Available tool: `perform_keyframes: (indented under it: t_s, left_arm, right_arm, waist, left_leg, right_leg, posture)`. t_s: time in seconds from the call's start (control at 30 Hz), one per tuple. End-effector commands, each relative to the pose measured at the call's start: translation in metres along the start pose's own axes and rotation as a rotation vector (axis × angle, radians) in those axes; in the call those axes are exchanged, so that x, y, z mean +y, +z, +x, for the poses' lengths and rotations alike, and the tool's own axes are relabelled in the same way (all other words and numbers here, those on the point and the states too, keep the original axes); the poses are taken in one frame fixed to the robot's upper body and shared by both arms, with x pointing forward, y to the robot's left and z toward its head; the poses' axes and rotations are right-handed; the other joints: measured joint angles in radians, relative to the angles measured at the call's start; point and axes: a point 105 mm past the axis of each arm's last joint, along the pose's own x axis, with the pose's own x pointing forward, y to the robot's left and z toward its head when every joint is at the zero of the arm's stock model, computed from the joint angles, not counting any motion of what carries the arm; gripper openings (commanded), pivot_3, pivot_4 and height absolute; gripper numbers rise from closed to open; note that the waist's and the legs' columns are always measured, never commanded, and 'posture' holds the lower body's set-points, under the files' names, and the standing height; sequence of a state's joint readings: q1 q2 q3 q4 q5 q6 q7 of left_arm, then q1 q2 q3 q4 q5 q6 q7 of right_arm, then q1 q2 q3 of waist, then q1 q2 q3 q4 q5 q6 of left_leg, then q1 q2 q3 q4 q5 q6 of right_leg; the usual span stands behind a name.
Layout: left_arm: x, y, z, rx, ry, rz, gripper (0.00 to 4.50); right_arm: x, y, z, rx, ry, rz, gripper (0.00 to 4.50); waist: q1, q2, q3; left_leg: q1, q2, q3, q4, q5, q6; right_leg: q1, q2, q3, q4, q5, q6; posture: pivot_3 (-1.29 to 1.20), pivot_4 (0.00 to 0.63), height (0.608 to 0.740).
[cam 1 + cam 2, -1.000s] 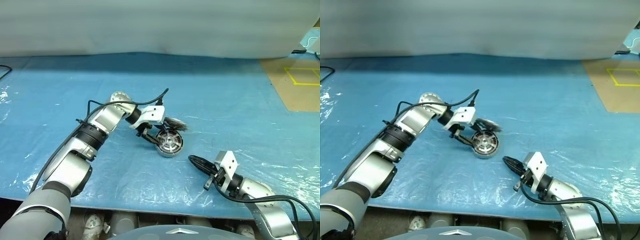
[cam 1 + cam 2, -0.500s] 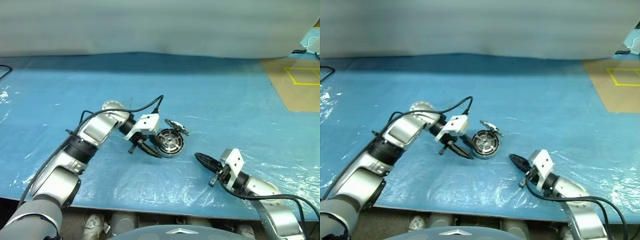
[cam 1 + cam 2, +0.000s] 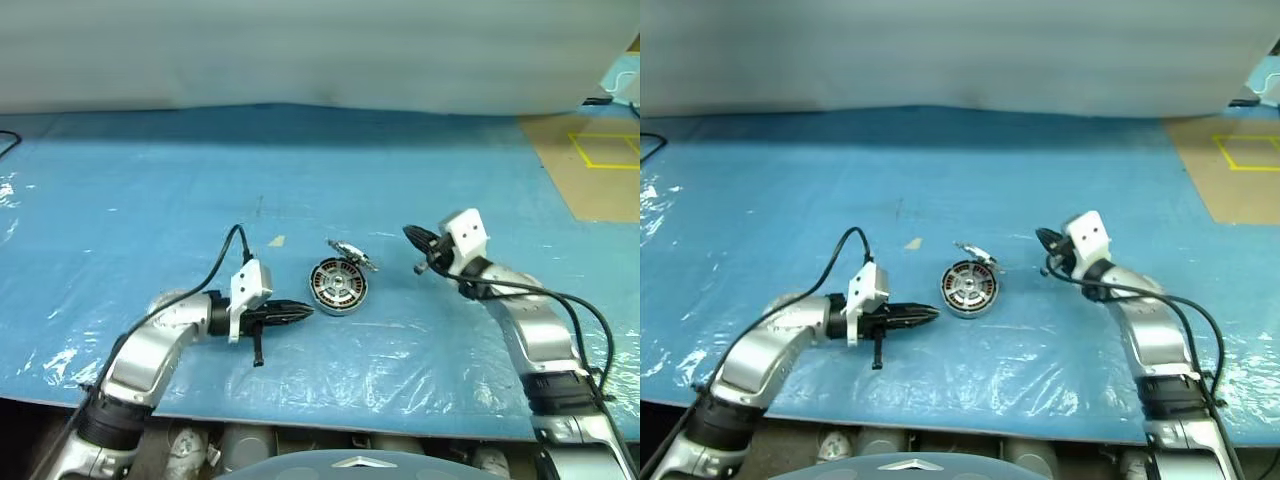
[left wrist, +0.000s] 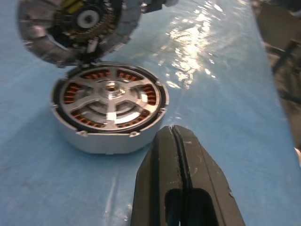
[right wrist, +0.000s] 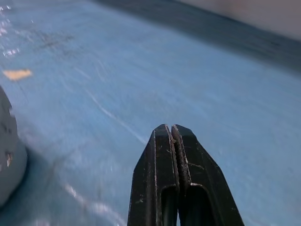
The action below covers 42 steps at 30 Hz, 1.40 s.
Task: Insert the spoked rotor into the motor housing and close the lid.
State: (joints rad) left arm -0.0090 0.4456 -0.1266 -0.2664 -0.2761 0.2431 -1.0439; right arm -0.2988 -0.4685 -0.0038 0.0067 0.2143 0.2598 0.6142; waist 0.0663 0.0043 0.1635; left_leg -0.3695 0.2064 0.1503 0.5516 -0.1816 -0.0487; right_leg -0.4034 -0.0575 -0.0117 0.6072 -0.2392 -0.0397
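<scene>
Left gripper (image 3: 300,311): fingers pressed together on nothing, tips pointing at the motor housing from just beside its left edge, not touching it.
Motor housing (image 3: 338,287): sits on the blue sheet (image 3: 150,200), open side up, with copper-brown windings ringing a silver hub.
Spoked rotor (image 4: 109,101): lies seated inside the motor housing, its flat spokes across the windings.
Lid (image 3: 350,253): stands tilted open at the far edge of the motor housing, joined to its rim, inner face showing.
Right gripper (image 3: 412,235): fingers shut together, empty, raised above the sheet to the right of the motor housing and well apart from it.
</scene>
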Motion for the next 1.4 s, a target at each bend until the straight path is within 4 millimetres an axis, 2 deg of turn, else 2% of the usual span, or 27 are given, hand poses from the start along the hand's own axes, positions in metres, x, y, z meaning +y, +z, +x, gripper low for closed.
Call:
perform_keyframes:
  t_s: [0.03,0.07,0.2,0.33,0.43,0.77,0.93,1.13,1.23,1.3,1.4]
  left_arm:
    - [0.002,-0.002,-0.002,-0.064,0.106,0.05,0.03]
    - [0.003,-0.003,-0.001,-0.08,0.129,0.034,0.03]
    - [0.016,0.013,-0.003,-0.154,0.196,0.01,0.03]
    - [0.026,0.034,-0.002,-0.18,0.241,0.002,0.03]
    - [0.025,0.036,0.001,-0.174,0.246,-0.01,0.03]
    - [0.02,0.033,0.006,-0.165,0.25,-0.014,0.03]
    - [0.018,0.034,0.008,-0.158,0.243,-0.019,0.03]
    - [0.019,0.032,0.008,-0.146,0.26,-0.024,0.03]
    - [0.021,0.033,0.006,-0.134,0.289,-0.011,0.03]
    - [0.024,0.033,0.005,-0.13,0.307,-0.009,0.03]
    - [0.028,0.033,0.004,-0.13,0.337,-0.001,0.03]
  right_arm:
    - [0.008,0.017,0.013,-0.058,0.094,-0.008,0.0]
    - [0.011,0.022,0.016,-0.073,0.128,0.003,0.0]
    - [0.029,0.037,0.016,-0.113,0.287,0.07,0.0]
    - [0.051,0.039,0.004,-0.109,0.436,0.147,0.0]
    - [0.065,0.038,-0.002,-0.091,0.499,0.197,0.0]
    - [0.119,0.01,0.004,-0.008,0.569,0.282,0.0]
    - [0.134,-0.006,0.003,0.045,0.612,0.298,0.0]
    - [0.133,-0.024,-0.007,0.109,0.609,0.282,0.0]
    - [0.116,-0.007,-0.006,0.067,0.502,0.203,0.0]
    - [0.103,0.013,-0.006,0.04,0.421,0.189,0.0]
    - [0.1,0.029,-0.01,0.017,0.397,0.138,0.0]
  waist:
    - [0.003,0.0,0.0]
    - [0.006,0.0,0.0]
    - [0.005,0.0,0.0]
    - [0.003,0.0,0.0]
    - [0.002,0.0,0.0]
    - [0.001,0.0,0.0]
    - [0.001,0.0,0.0]
    - [0.002,-0.001,0.0]
    - [0.002,-0.001,0.0]
    - [0.002,-0.001,0.0]
    - [0.003,-0.001,0.0]
  left_leg:
    - [0.0,0.0,0.0,0.0,0.0,0.0]
    - [0.0,0.0,0.0,0.0,0.0,0.0]
    - [-0.001,0.0,0.0,0.001,0.0,0.0]
    - [0.0,0.001,0.0,0.001,0.0,0.0]
    - [0.0,0.0,0.0,0.001,0.0,0.0]
    - [0.001,0.001,0.0,0.002,0.0,0.0]
    - [0.001,0.001,0.0,0.002,0.0,-0.001]
    - [0.002,0.001,0.0,0.002,0.0,-0.001]
    - [0.003,0.001,0.0,0.002,0.0,-0.001]
    - [0.003,0.001,0.0,0.002,0.0,-0.001]
    - [0.003,0.0,0.0,0.003,0.0,-0.001]
  right_leg:
    - [0.0,0.0,0.0,0.0,0.0,0.0]
    - [0.0,0.0,0.0,0.0,0.0,0.0]
    - [0.0,0.0,0.0,0.001,0.0,0.0]
    - [0.0,0.001,0.0,0.001,0.0,0.0]
    - [0.0,0.001,0.001,0.001,0.0,0.0]
    - [0.0,0.001,0.001,0.002,0.0,0.0]
    - [0.0,0.001,0.001,0.001,0.0,0.0]
    - [0.002,0.001,0.001,0.001,0.0,0.0]
    - [0.003,0.001,0.001,0.001,0.0,0.0]
    - [0.003,0.001,0.001,0.001,0.0,0.0]
    - [0.003,0.001,0.002,0.002,0.001,0.001]
  posture:
    - [0.0,0.15,0.74]
    - [0.0,0.15,0.74]
    - [0.0,0.15,0.74]
    - [0.0,0.15,0.74]
    - [0.0,0.15,0.74]
    - [0.0,0.15,0.74]
    - [0.0,0.15,0.74]
    - [0.0,0.15,0.74]
    - [0.0,0.15,0.74]
    - [0.0,0.15,0.74]
    - [0.0,0.15,0.74]
